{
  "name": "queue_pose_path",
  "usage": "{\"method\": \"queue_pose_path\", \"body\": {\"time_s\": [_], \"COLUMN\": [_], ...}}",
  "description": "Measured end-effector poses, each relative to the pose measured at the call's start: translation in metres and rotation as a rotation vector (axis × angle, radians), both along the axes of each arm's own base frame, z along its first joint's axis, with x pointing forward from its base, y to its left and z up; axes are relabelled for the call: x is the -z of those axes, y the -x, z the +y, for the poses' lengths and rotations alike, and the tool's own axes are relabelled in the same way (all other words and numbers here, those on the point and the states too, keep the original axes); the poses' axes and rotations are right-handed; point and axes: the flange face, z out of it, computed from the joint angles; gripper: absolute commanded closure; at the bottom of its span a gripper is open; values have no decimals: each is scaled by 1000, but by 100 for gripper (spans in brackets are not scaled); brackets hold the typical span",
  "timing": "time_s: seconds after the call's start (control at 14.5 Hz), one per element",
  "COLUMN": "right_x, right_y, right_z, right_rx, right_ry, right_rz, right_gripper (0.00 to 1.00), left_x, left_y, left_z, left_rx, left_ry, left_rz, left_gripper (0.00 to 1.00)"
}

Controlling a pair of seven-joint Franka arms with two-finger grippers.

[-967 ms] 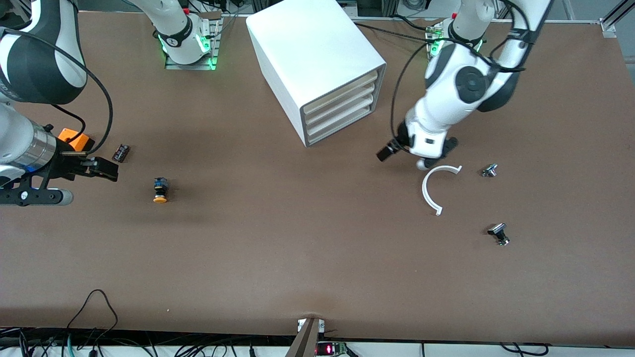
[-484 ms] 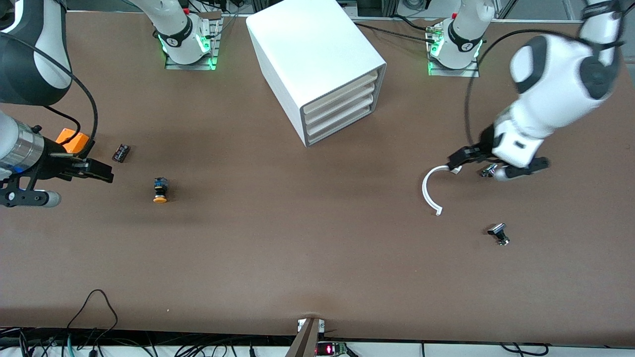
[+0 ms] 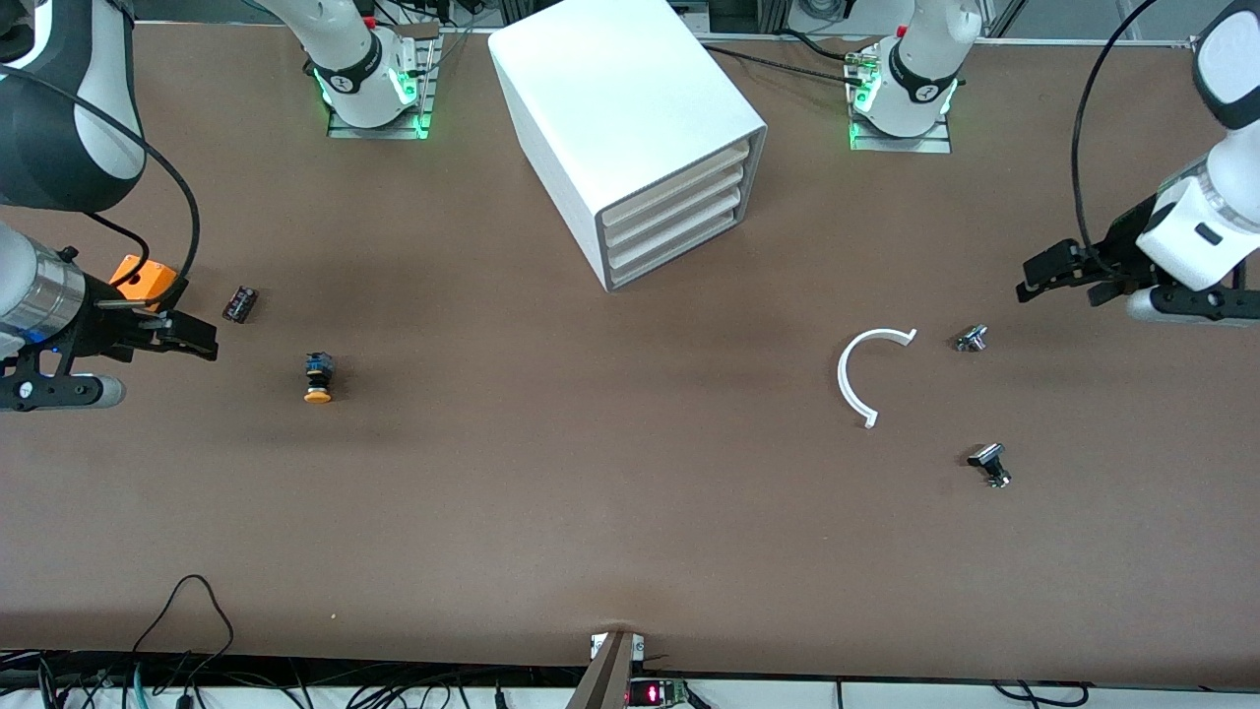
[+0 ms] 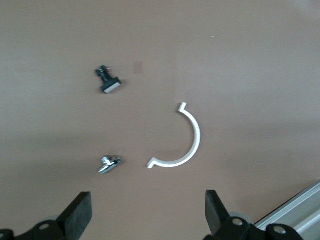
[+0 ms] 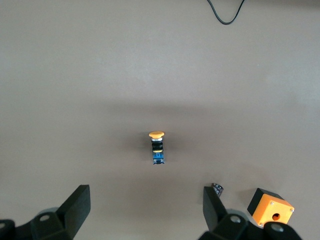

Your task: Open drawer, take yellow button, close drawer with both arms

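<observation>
Task apparently complete: top drawer (image 3: 677, 174) shut in the cabinet (image 3: 610, 98), button (image 3: 317, 378) on the desk (image 3: 591, 492) toward the cabinet's right-arm end; left tool (image 3: 1068, 271) and right tool (image 3: 182, 340) wide open, empty.

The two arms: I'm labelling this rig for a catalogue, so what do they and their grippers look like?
Both arms are glossy white with black joint bands, loose black cables and green-lit bases. The right arm has a bare metal wrist. The left gripper and right gripper are black, with two fingers.
</observation>
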Motion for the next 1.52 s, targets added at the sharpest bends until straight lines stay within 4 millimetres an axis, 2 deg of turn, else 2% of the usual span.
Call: {"method": "queue_pose_path", "body": {"time_s": [0.14,0.35,0.62,0.83,0.97,1.24,1.52], "right_x": [2,9,21,8,0,2,6], "right_y": [1,3,20,32,34,34,36], "right_z": [0,-4,-14,-27,-35,-33,-40], "right_rx": [-6,-1,-9,-15,-3,-3,9], "right_ry": [1,5,-4,-7,-7,-8,-7], "right_rz": [7,21,1,-10,-22,-17,1], "right_gripper": [0,0,0,0,0,0,0], "left_x": [-19,-33,-33,-32,-32,-30,-29], "left_y": [3,8,12,14,15,15,15], "left_z": [2,6,5,8,13,16,16], "left_rx": [22,33,39,34,25,20,20], "left_ry": [-54,-107,-111,-110,-109,-109,-109], "left_rz": [14,29,53,71,82,95,97], "left_gripper": [0,0,0,0,0,0,0]}}
